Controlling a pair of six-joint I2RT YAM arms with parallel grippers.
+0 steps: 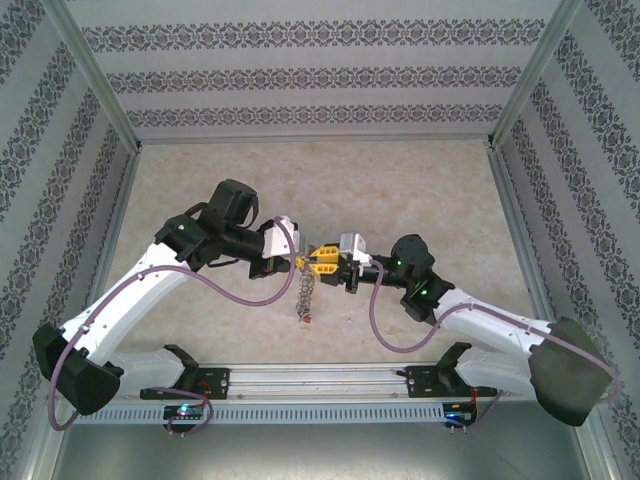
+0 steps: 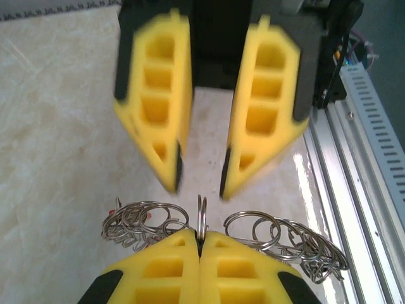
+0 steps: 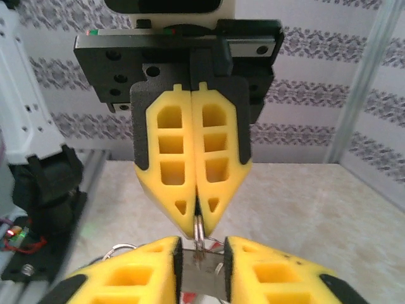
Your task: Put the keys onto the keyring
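Observation:
My left gripper (image 1: 302, 262) (image 2: 201, 233) and right gripper (image 1: 325, 260) (image 3: 202, 242) meet tip to tip above the middle of the table. The left fingers are shut on the thin grey keyring (image 2: 202, 212) (image 3: 199, 233), which stands edge-on between them. The right gripper (image 2: 199, 187) is open, its jaws apart on either side of the ring's far edge, touching nothing that I can see. Many small silver rings (image 2: 142, 220) fan out to both sides and hang down as a string (image 1: 305, 295) ending in a red tag (image 1: 308, 318). A grey metal piece (image 3: 202, 273) hangs between the right fingers.
The marble-look table (image 1: 400, 190) is walled by patterned panels at the back and sides. An aluminium rail (image 1: 320, 378) (image 2: 354, 158) runs along the near edge, in front of the hanging rings. Both arms' purple cables loop toward the centre.

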